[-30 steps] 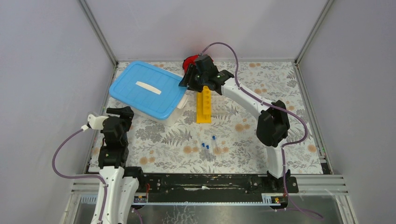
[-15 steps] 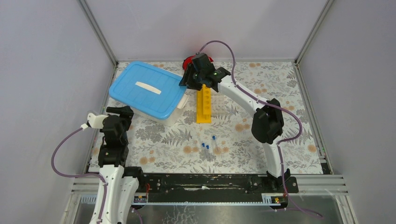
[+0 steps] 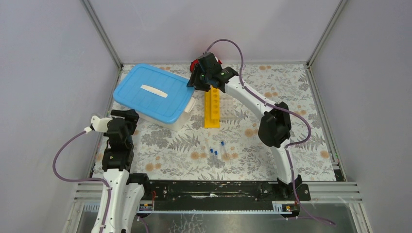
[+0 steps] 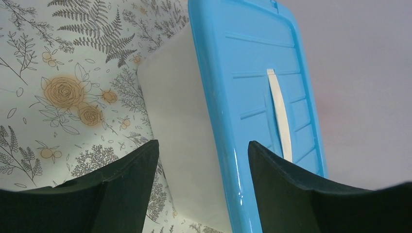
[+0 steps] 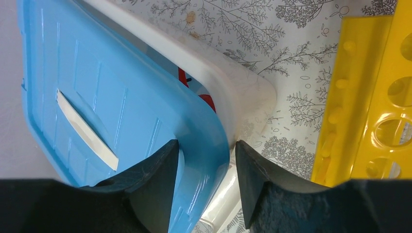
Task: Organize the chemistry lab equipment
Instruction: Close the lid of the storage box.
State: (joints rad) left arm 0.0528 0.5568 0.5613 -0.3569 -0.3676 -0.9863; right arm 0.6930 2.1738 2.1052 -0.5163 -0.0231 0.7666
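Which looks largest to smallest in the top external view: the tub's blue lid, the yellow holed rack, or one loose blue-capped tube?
Largest to smallest:
1. The blue lid, by far the largest.
2. The yellow holed rack, long and narrow, its far end partly hidden.
3. A blue-capped tube, tiny beside the others.
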